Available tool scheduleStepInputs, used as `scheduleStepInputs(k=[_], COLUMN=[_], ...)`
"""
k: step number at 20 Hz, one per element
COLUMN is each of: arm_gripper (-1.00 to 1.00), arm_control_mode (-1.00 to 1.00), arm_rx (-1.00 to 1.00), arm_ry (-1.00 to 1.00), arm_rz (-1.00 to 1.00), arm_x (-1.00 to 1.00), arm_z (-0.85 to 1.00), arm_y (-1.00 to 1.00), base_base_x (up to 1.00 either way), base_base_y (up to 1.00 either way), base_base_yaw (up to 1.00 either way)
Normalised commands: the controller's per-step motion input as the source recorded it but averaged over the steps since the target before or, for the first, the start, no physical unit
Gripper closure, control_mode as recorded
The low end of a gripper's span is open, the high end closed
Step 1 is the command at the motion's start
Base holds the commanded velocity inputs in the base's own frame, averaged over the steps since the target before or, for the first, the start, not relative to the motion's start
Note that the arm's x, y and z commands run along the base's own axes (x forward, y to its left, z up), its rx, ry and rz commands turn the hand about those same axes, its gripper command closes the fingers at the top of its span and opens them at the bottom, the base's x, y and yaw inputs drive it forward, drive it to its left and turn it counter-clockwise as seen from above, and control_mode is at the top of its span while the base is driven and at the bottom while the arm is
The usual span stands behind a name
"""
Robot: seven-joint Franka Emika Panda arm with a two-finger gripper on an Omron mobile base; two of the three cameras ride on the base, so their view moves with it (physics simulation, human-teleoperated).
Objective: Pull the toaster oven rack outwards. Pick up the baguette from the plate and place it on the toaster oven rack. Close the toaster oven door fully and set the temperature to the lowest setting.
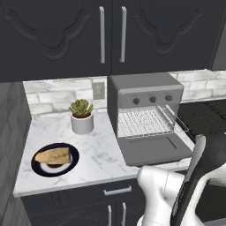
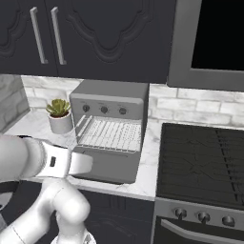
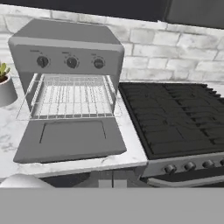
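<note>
- Grey and boxy, the toaster oven (image 1: 145,92) stands on the marble counter (image 1: 101,152) against the brick backsplash (image 3: 175,48), with three knobs (image 1: 152,99) across its upper front.
- Its door (image 1: 155,150) is folded down flat onto the counter, window pane up.
- The rack (image 1: 148,121) sits partly pulled out, its raised front wire edge reaching past the oven mouth over the hinged end of the door; nothing lies on it.
- The baguette (image 1: 54,156) lies on the plate (image 1: 70,165) at the near left of the counter, well apart from the oven.
- A small potted plant (image 1: 81,115) in a white pot stands between the plate and the oven, closer to the backsplash, just left of the oven.
- To the oven's right, beside the counter, is the dark stove (image 2: 205,152).
- Dark cabinets (image 1: 101,35) hang above, and a drawer and doors run below the counter edge.
- The gripper (image 3: 112,178) hangs in front of the counter edge, facing the open oven from a little way back; its fingers are closed together with nothing between them.
- In the right base view the arm (image 2: 57,164) reaches across in front of the door's left corner.
</note>
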Motion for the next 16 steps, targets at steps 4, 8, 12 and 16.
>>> scheduleStepInputs(k=[4,8,12,16], arm_gripper=[1.0,1.0,1.0,1.0], arm_control_mode=[-1.0,-1.0,-1.0,-1.0], arm_rx=[-0.25,-0.13,0.01,0.14], arm_ry=[0.26,0.16,0.01,0.07], arm_rz=[0.08,0.01,0.01,0.15], arm_x=[0.0,0.0,0.01,0.04], arm_z=[0.48,0.0,-0.17,-0.14], arm_y=[0.76,0.89,0.56,0.18], base_base_x=[0.0,0.0,0.0,0.0], base_base_y=[0.0,0.0,0.0,0.0], base_base_yaw=[0.0,0.0,0.0,0.0])
